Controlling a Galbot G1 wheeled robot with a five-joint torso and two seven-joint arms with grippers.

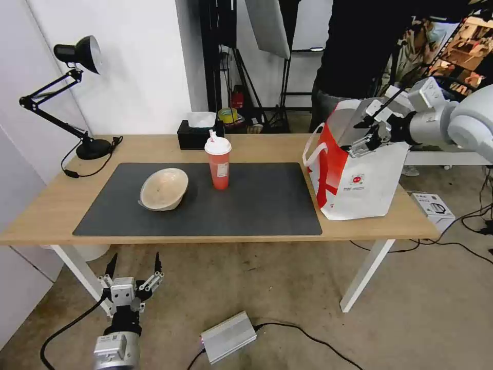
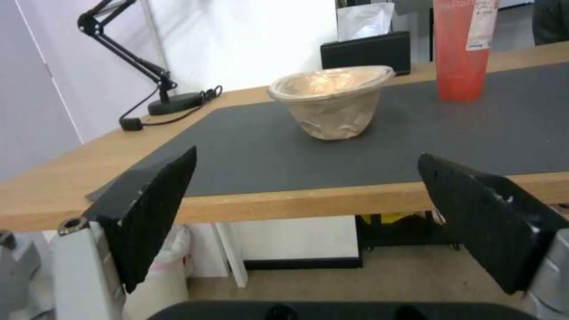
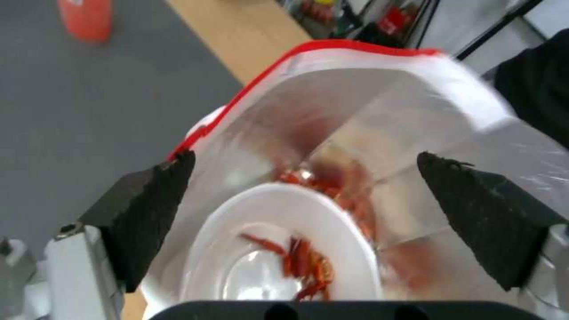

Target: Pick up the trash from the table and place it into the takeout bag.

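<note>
The takeout bag (image 1: 359, 180) stands at the table's (image 1: 246, 149) right end, mouth up. My right gripper (image 1: 368, 134) hovers open over that mouth, holding nothing. In the right wrist view the white bowl (image 3: 284, 249) with red crayfish shells lies down inside the foil-lined takeout bag (image 3: 367, 98), between my spread fingers (image 3: 148, 209). A beige bowl (image 1: 164, 188) stands on the dark mat (image 1: 267, 205), with the red cup (image 1: 219, 164) with lid and straw upright to its right. My left gripper (image 1: 134, 267) hangs open in front of the table's front edge, facing the beige bowl (image 2: 332, 100) and red cup (image 2: 462, 49).
A black tissue box (image 1: 197, 133) sits at the table's back edge, and a black desk lamp (image 1: 77, 97) with its cable stands at the back left. A grey power brick (image 1: 228, 336) and cables lie on the floor in front. A person stands behind the bag.
</note>
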